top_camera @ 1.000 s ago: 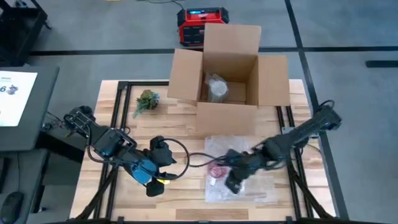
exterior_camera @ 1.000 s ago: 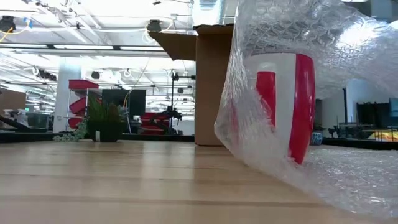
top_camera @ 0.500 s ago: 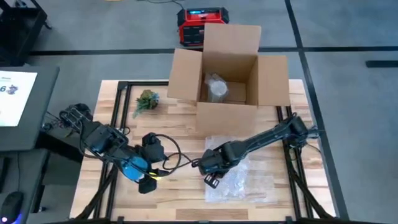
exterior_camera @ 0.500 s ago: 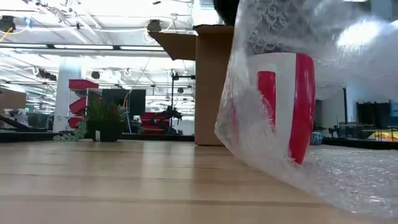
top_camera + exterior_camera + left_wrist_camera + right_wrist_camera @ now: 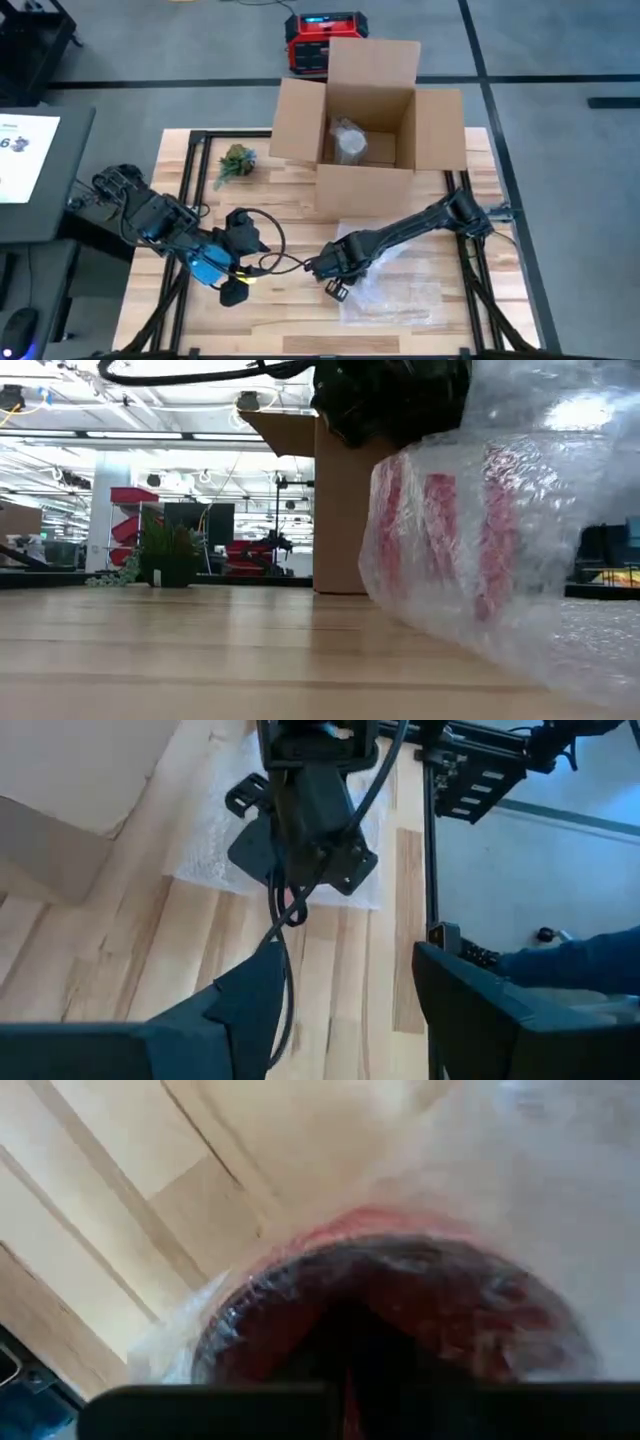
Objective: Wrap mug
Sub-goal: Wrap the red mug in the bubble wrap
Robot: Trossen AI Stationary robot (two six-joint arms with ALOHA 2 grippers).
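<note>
Mug point(image 5: 450, 530), red and white, stands on the wooden surface point(image 5: 290, 310) toward its right front, in front of the cardboard box point(image 5: 367, 110), and is now covered by the bubble wrap point(image 5: 520, 560); in the low view its red bands show only dimly through the plastic.

Going left to right in the high view: the left arm waits over the left front of the surface, its left gripper point(image 5: 236, 290) well apart from the mug, fingers spread and holding nothing, as the left wrist view shows. A small plant point(image 5: 234, 160) sits near the back left. The right gripper point(image 5: 335, 270) hangs low at the left edge of the wrap, directly over the mug; whether its fingers are parted or closed cannot be told. The right wrist view looks down through wrap into the mug's rim.
</note>
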